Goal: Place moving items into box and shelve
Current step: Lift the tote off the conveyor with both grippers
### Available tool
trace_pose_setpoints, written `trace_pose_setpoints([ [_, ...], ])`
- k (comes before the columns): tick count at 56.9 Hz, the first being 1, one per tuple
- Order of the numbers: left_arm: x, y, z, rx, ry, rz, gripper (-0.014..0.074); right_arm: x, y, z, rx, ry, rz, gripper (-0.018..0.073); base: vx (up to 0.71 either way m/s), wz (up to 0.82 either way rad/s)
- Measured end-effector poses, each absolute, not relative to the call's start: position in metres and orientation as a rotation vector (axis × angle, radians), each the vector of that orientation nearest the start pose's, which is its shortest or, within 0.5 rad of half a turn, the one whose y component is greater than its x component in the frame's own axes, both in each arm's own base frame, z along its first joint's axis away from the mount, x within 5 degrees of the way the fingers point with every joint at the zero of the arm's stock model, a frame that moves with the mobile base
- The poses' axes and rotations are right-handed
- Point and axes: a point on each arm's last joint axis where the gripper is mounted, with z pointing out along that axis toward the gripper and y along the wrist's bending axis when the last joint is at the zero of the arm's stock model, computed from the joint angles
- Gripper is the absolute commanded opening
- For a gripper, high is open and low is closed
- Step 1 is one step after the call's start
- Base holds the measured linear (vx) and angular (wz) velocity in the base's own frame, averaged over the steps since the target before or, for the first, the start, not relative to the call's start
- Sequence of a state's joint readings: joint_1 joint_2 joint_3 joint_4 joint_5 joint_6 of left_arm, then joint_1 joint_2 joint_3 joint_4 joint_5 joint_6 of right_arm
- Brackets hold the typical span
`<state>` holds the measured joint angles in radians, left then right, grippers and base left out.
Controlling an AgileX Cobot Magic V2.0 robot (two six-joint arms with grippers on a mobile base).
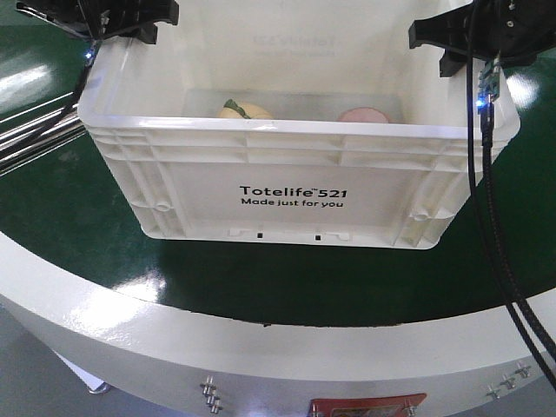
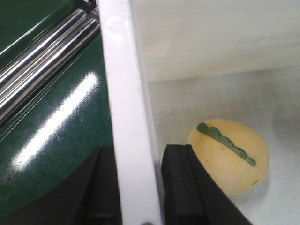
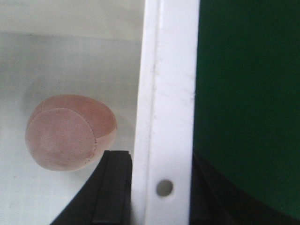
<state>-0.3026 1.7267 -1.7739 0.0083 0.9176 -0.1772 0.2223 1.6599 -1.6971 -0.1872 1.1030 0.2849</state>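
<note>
1. White rectangular plastic crate with a ribbed rim and the black print "Totelife 521 Made just for you" is held up by both grippers above the glossy dark green desk, its printed long side facing the front camera.
2. Both moving items lie on the crate's floor. The pale beige rounded lump with a green stem strip is toward the left end, and the dull reddish-brown rounded lump is toward the right end. They are well apart from each other.
3. The left gripper straddles the crate's left end wall. One black finger is inside, just beside the beige lump, and the other is outside over the green surface. They are pressed in on the white rim between them.
4. The right gripper does the same at the right end wall. Its inner finger sits just below the reddish-brown lump in the wrist view, and the outer finger is on the desk side. The rim, which has a small round hole, is clamped between them.
5. Whether either lump touches a finger cannot be told.
6. A wide curved white border edges the desk at the front.
7. Shiny metal bars run along the desk left of the crate.
8. Black cables hang from the right arm, past a small blue light.
</note>
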Motion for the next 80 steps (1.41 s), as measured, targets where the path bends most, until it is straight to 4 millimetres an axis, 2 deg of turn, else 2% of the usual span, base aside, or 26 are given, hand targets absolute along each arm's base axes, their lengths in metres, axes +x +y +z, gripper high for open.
trace_pose_setpoints([
  [28,0.353,-0.111,0.417,0.130,2.286,-0.258,-0.0001,0.344,0.064,0.394,0.051,2.487,-0.015,-0.0005,0.00,0.00],
  [51,0.353,-0.111,0.417,0.130,2.282,-0.259,-0.0001,0.343,0.064,0.394,0.053,2.484,-0.013,-0.0005,0.00,0.00],
  [80,0.353,-0.112,0.417,0.125,2.282,-0.280,-0.0001,0.334,0.060,0.407,0.055,2.445,-0.021,-0.0005,0.00,0.00],
])
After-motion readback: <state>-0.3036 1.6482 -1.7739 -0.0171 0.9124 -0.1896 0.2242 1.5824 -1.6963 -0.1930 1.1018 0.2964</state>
